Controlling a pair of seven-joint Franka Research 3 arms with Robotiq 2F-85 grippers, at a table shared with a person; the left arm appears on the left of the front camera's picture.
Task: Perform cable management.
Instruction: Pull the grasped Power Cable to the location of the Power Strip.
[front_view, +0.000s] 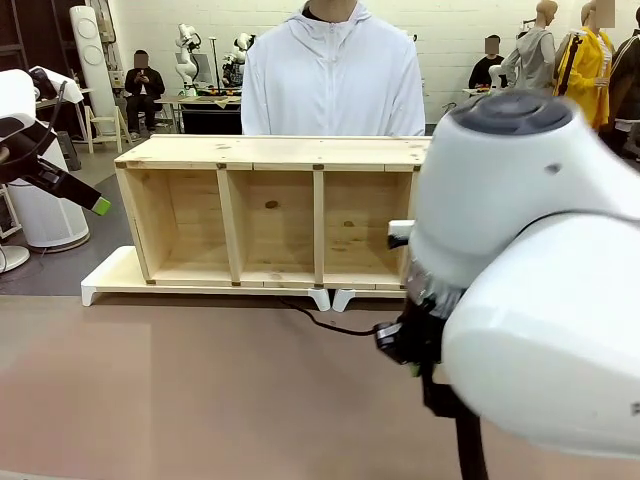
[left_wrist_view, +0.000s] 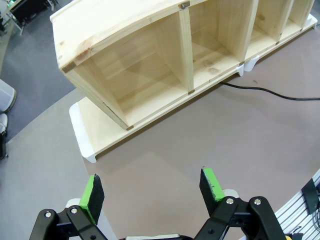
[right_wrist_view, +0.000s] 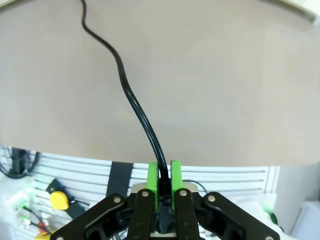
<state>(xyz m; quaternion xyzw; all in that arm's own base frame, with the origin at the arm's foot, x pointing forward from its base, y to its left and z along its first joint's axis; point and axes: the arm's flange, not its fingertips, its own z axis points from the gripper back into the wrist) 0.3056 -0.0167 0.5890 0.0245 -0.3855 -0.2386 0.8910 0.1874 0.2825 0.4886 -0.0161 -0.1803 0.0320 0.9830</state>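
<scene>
Pinching the cable (right_wrist_view: 135, 102) between green pads, our right gripper (right_wrist_view: 162, 170) has its jaws drawn almost together on it. From there the cable runs toward 11 o'clock across the brown table (right_wrist_view: 225, 75). Our left gripper (left_wrist_view: 152, 187) hangs spread wide, holding nothing, above the table. The wooden shelf (left_wrist_view: 115, 30) stands at its 12 o'clock, and the cable emerges from under the shelf at 2 o'clock.

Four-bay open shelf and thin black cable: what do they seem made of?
Pale four-bay open shelf: apparently unfinished softwood, perhaps pine; matte boards with visible grain and knots. Thin black cable: smooth, slightly glossy sheath, probably plastic or rubber; it bends in soft curves.
</scene>
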